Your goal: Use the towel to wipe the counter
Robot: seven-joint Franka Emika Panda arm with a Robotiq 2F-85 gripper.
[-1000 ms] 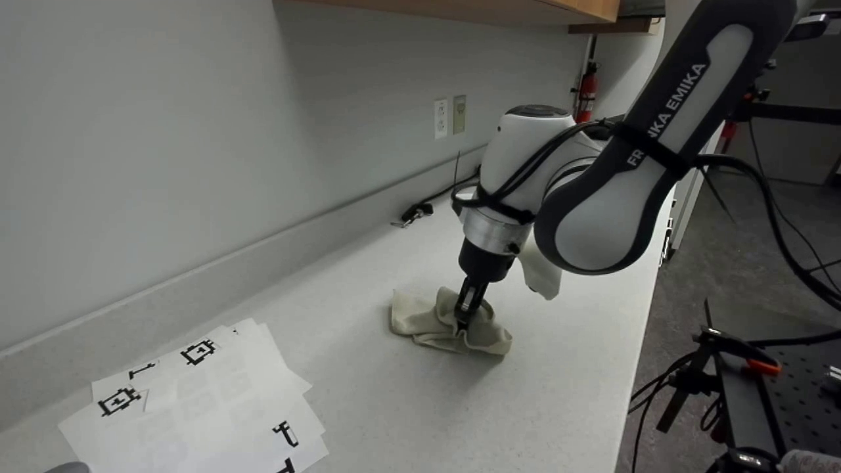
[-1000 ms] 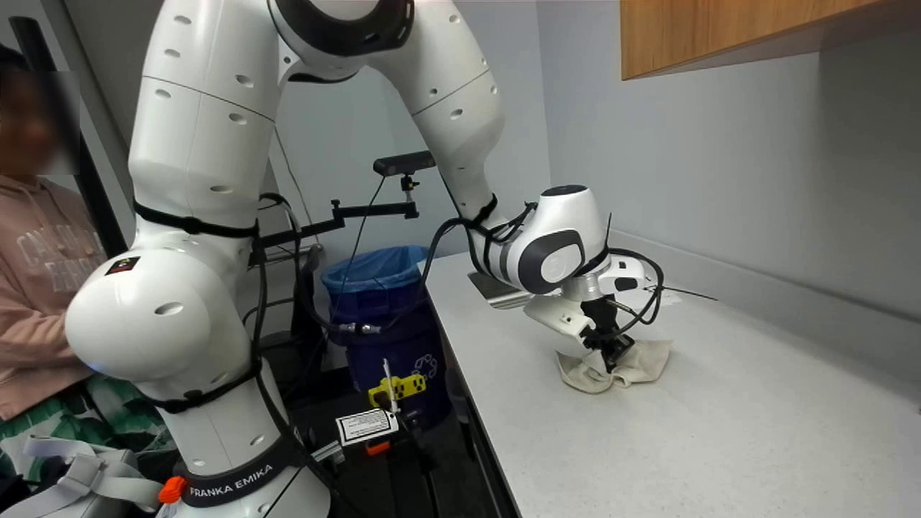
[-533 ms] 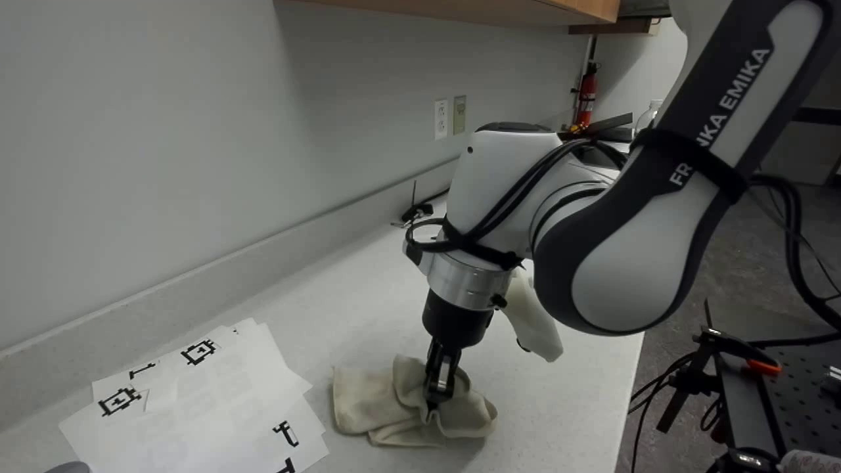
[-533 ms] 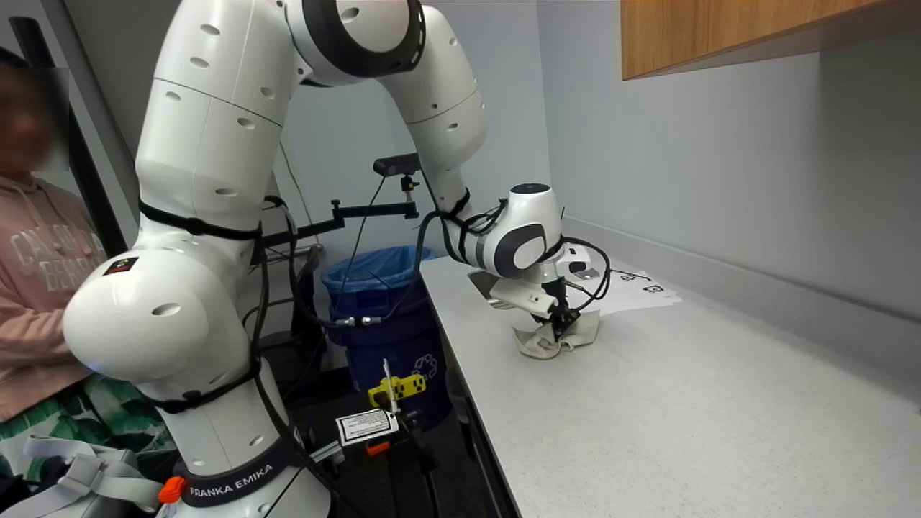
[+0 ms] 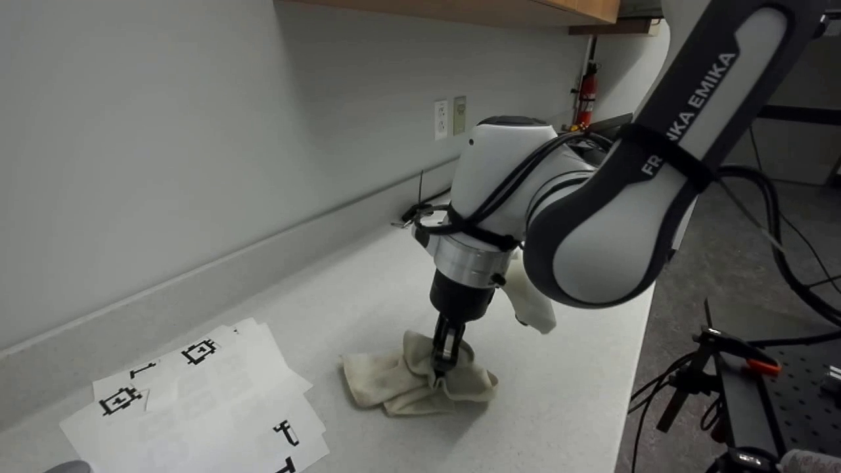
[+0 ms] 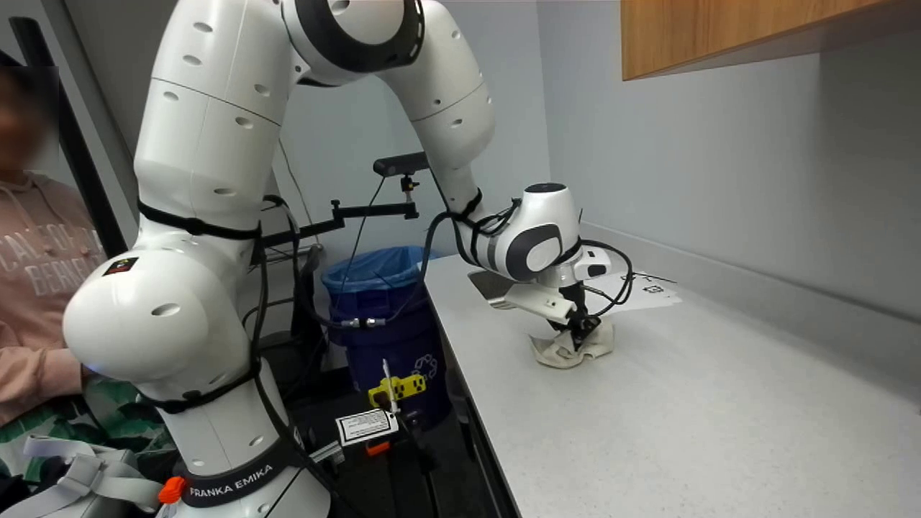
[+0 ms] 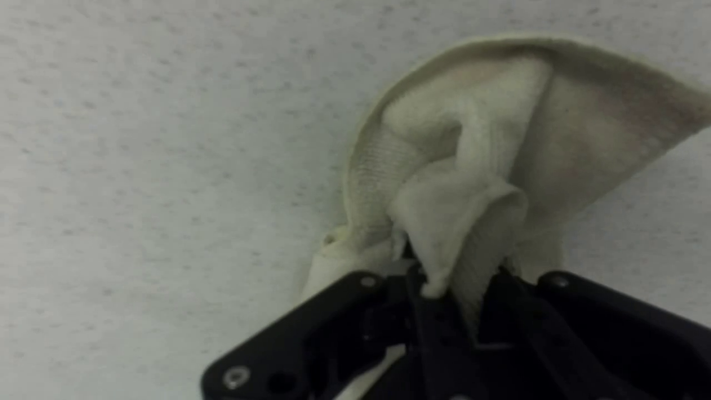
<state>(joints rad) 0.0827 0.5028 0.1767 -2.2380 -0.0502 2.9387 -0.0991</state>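
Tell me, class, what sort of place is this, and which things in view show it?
Probably a robotics lab, though the pictures do not settle it: a Franka Emika arm, what looks like a mounted camera behind it, and a red fire extinguisher in the background suggest that.

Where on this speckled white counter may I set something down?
Free, in an exterior view: the foreground counter, bordered by the beige cloth towel and grey backsplash. Crowded: around the black claw gripping that towel, and beneath white paper sheets.
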